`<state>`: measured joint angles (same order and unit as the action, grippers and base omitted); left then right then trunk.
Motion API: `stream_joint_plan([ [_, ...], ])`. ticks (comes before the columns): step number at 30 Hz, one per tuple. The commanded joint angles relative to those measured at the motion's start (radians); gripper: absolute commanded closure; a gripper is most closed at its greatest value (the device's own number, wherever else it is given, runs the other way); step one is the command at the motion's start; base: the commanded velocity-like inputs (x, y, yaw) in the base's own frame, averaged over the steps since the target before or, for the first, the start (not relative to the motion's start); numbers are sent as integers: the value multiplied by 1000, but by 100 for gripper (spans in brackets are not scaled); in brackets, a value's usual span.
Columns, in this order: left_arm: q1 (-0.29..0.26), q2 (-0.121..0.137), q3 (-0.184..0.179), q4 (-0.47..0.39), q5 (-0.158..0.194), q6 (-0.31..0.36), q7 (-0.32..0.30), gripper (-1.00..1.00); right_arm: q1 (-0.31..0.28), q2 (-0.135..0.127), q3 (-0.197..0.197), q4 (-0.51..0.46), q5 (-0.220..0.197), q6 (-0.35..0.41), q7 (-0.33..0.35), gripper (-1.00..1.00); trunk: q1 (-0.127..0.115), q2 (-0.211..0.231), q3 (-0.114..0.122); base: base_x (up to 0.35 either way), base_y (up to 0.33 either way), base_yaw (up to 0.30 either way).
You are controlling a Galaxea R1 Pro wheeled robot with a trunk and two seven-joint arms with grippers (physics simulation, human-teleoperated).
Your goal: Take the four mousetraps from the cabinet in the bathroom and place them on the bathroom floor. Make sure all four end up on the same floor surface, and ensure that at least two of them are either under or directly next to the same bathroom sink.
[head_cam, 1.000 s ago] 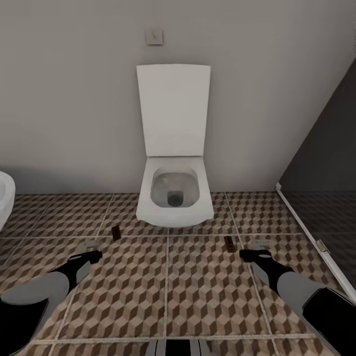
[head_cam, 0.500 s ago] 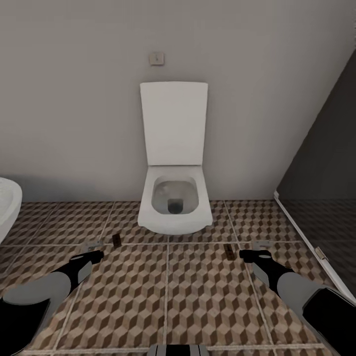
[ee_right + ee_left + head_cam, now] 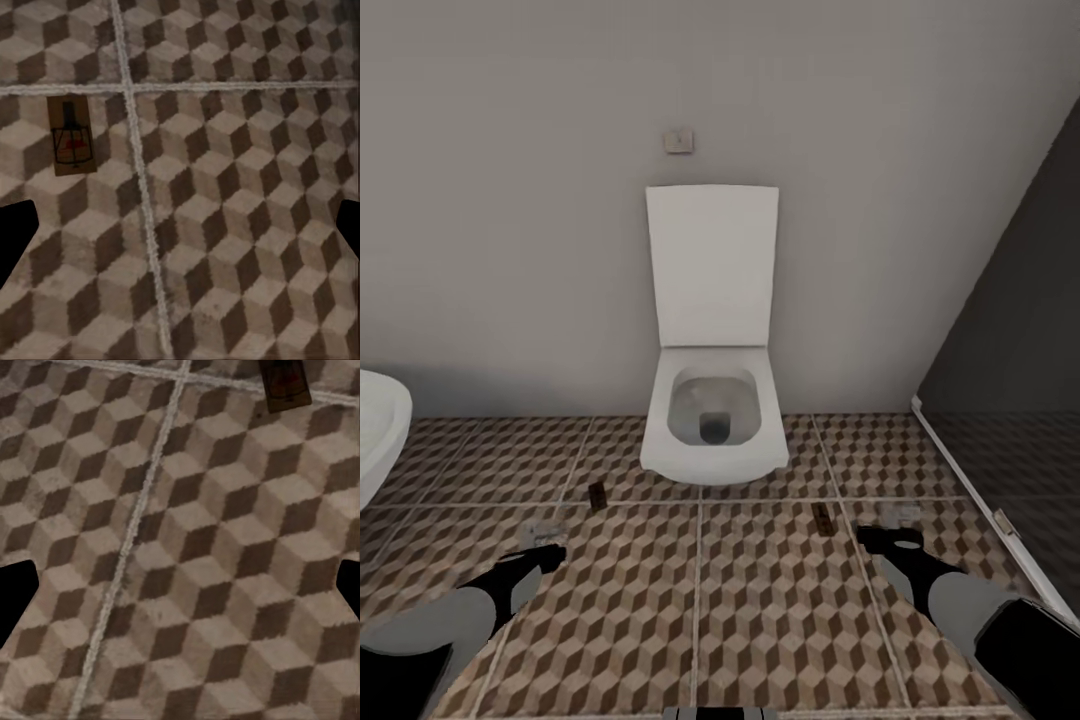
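Two mousetraps lie flat on the cube-patterned bathroom floor [image 3: 700, 600], one on each side of the toilet: the left mousetrap [image 3: 597, 494] [image 3: 285, 382] and the right mousetrap [image 3: 822, 517] [image 3: 71, 135]. My left gripper [image 3: 545, 553] [image 3: 180, 596] hangs open over bare tile, short of the left trap, with nothing between its fingers. The right gripper [image 3: 882, 540] [image 3: 180, 236] is open too, just beside the right trap and apart from it. The other traps are out of view.
A square white toilet [image 3: 712, 420] with its lid raised stands against the grey wall straight ahead. A rounded white basin rim [image 3: 375, 430] pokes in at the left. The dark glass shower [image 3: 1010, 400] closes off the right side.
The whole view has backed away from the toilet, so the camera moved. Both grippers have drawn back a little from the traps. The two traps lie where they were.
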<state>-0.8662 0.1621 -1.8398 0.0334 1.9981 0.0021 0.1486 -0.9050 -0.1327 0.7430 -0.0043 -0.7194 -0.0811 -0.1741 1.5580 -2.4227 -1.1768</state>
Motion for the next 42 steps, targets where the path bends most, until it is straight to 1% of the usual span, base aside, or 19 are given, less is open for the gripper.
stream_joint_plan([
  [1, 21, -3, -9, -2, 7, 0, 4, -100, 15, 0, 9, 2, -9, -12, -2, -100, -4, 7, 3, 0, 0, 0],
  [3, 42, -7, -9, -4, 7, 0, 5, -100, 29, 0, 9, 3, -8, -22, -2, -100, -12, 21, 9, 0, 0, 0],
  [5, 84, -15, -10, -8, 7, 0, 5, -100, 57, -1, 9, 5, -7, -32, -2, -100, -19, 35, 15, 0, 0, 0],
  [11, 141, -21, -10, -21, 7, -1, 5, -100, 104, -3, 9, 7, -4, -38, -2, -100, -42, 77, 34, 0, 0, 0],
  [14, 168, -22, -10, -35, 7, -1, 5, -100, 135, -4, 9, 8, -3, -40, -1, -100, -54, 98, 43, 0, 0, 0],
  [15, 188, -21, -10, -45, 7, -1, 5, -100, 157, -6, 10, 8, -2, -42, -1, -100, -58, 105, 46, 0, 0, 0],
  [16, 188, -21, -10, -45, 7, -1, 5, -100, 157, -6, 10, 8, -2, -42, -1, -100, -62, 112, 50, 0, 0, 0],
  [17, 209, -21, -9, -52, 7, -1, 5, -100, 179, -10, 10, 8, -2, -44, -1, -100, -65, 119, 53, 0, 0, 0],
  [19, 231, -20, -9, -57, 7, -1, 5, -100, 200, -13, 10, 8, -2, -47, -1, -100, -73, 133, 59, 0, 0, 0],
  [30, 351, -20, -10, -83, 7, -2, 5, -100, 303, -19, 12, 7, 1, -67, 1, -100, -115, 210, 93, 0, 0, 0],
  [31, 370, -20, -10, -85, 7, -3, 5, -100, 319, -18, 15, 7, 4, -71, 3, -100, -119, 217, 97, 0, 0, 0],
  [34, 395, -19, -10, -88, 7, -5, 5, -100, 340, -16, 19, 7, 13, -75, 4, -100, -131, 238, 106, 0, 0, 0],
  [42, 443, -12, -10, -90, 7, -8, 3, -100, 390, -12, 25, 6, 65, -80, 5, -100, -161, 294, 131, 0, 0, 0],
])
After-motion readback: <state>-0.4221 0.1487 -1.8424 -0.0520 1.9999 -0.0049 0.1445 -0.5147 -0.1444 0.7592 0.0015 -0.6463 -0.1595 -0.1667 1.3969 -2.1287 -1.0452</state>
